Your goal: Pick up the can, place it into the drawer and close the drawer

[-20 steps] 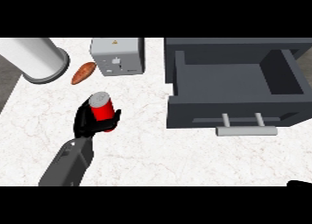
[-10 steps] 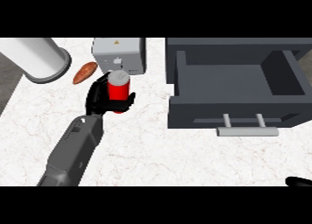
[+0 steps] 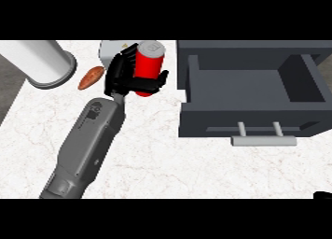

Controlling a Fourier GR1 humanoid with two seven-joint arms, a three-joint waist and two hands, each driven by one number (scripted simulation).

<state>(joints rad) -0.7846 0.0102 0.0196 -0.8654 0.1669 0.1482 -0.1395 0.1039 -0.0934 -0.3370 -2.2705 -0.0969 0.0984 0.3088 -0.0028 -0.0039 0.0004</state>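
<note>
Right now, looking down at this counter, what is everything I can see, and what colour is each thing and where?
Red cylindrical can: one, red with a grey top, upper middle, held in the left robot hand.
Dark grey open drawer: one, at the right, pulled open, with a light grey handle on its front.
White cylinder with a grey base: one, upper left.
Small orange-brown oval item: one, lying beside the white cylinder.
Light grey box-shaped item: one, top middle, mostly hidden behind the hand.
White marbled counter: one, under everything.
Left robot hand: black, curled round the can, on a grey forearm.
Right robot hand: black, only a sliver at the lower right corner.
</note>
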